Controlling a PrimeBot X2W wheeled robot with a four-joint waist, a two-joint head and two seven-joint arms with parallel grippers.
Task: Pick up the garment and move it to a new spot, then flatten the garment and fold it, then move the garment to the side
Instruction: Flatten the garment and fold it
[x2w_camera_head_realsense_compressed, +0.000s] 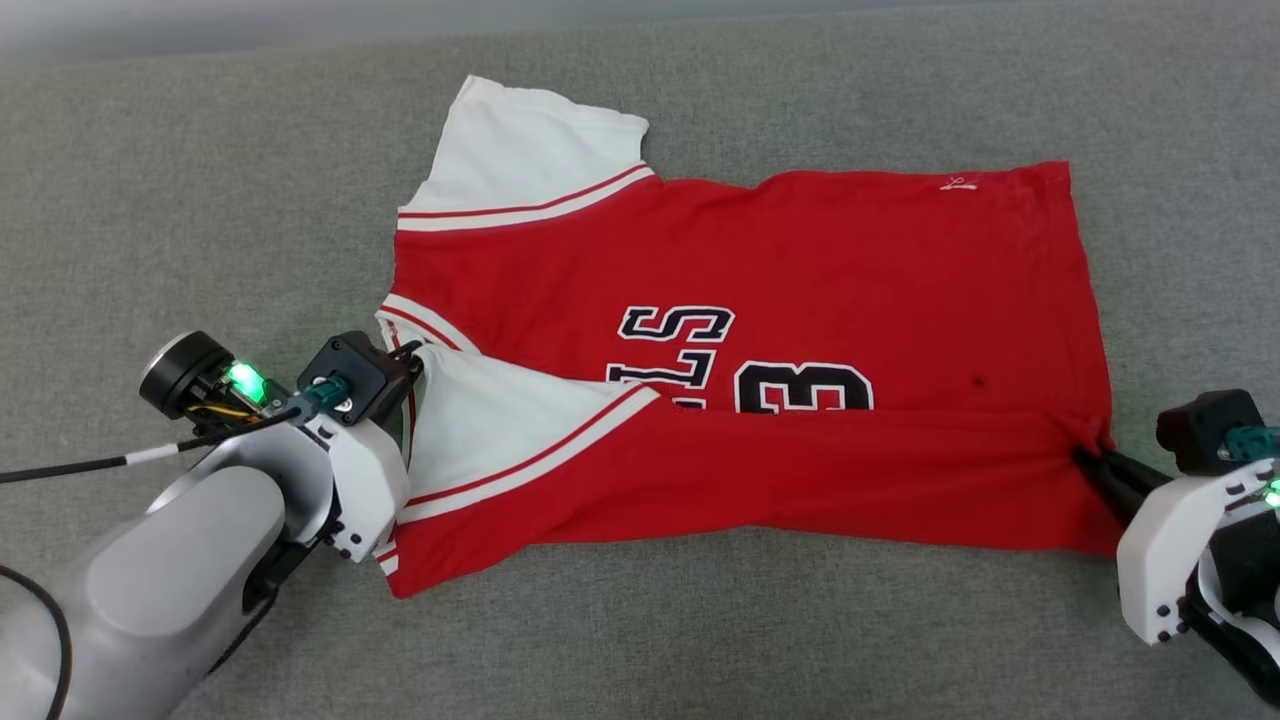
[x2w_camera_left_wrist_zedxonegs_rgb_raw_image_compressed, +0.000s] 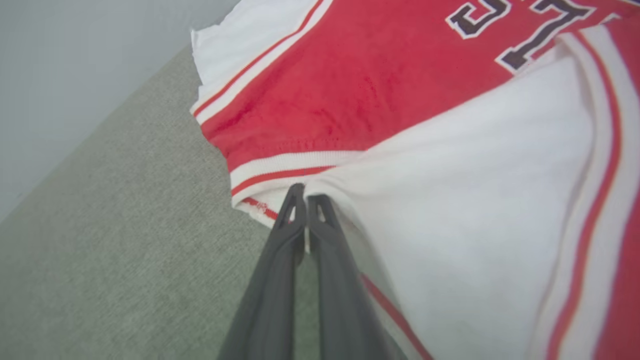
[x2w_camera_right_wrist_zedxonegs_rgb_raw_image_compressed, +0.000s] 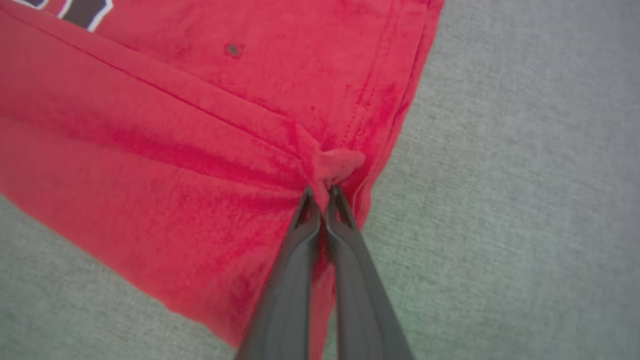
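The garment (x2w_camera_head_realsense_compressed: 800, 250) lies spread on the grey cloth surface (x2w_camera_head_realsense_compressed: 200, 180) in the head view, collar end toward the robot's left and hem toward its right; its near long edge is folded over toward the middle, so that the near sleeve (x2w_camera_head_realsense_compressed: 500, 420), white, lies on the red front and the folded cloth hides the lower part of the lettering (x2w_camera_head_realsense_compressed: 680, 335) and of the number (x2w_camera_head_realsense_compressed: 805, 388); the far sleeve (x2w_camera_head_realsense_compressed: 530, 150) lies flat at the far side; the left gripper (x2w_camera_head_realsense_compressed: 413, 352) meets the fold at the collar end and the right gripper (x2w_camera_head_realsense_compressed: 1092, 458) meets it at the hem end, where the red cloth draws into a small pucker.

In the left wrist view the left gripper (x2w_camera_left_wrist_zedxonegs_rgb_raw_image_compressed: 306, 197) has its two dark fingers pressed together, pinching the garment (x2w_camera_left_wrist_zedxonegs_rgb_raw_image_compressed: 375, 100) where the near sleeve (x2w_camera_left_wrist_zedxonegs_rgb_raw_image_compressed: 475, 200) meets the striped collar trim (x2w_camera_left_wrist_zedxonegs_rgb_raw_image_compressed: 285, 172); the grey cloth surface (x2w_camera_left_wrist_zedxonegs_rgb_raw_image_compressed: 125, 240) runs alongside, with a pale wall (x2w_camera_left_wrist_zedxonegs_rgb_raw_image_compressed: 75, 60) beyond it.

In the right wrist view the right gripper (x2w_camera_right_wrist_zedxonegs_rgb_raw_image_compressed: 320, 192) is likewise closed, its tips nipping a bunched tuck of the garment (x2w_camera_right_wrist_zedxonegs_rgb_raw_image_compressed: 150, 150) just beside the hem; a small dark spot (x2w_camera_right_wrist_zedxonegs_rgb_raw_image_compressed: 232, 49) marks the red cloth farther off; the grey cloth surface (x2w_camera_right_wrist_zedxonegs_rgb_raw_image_compressed: 525, 175) lies past the hem.
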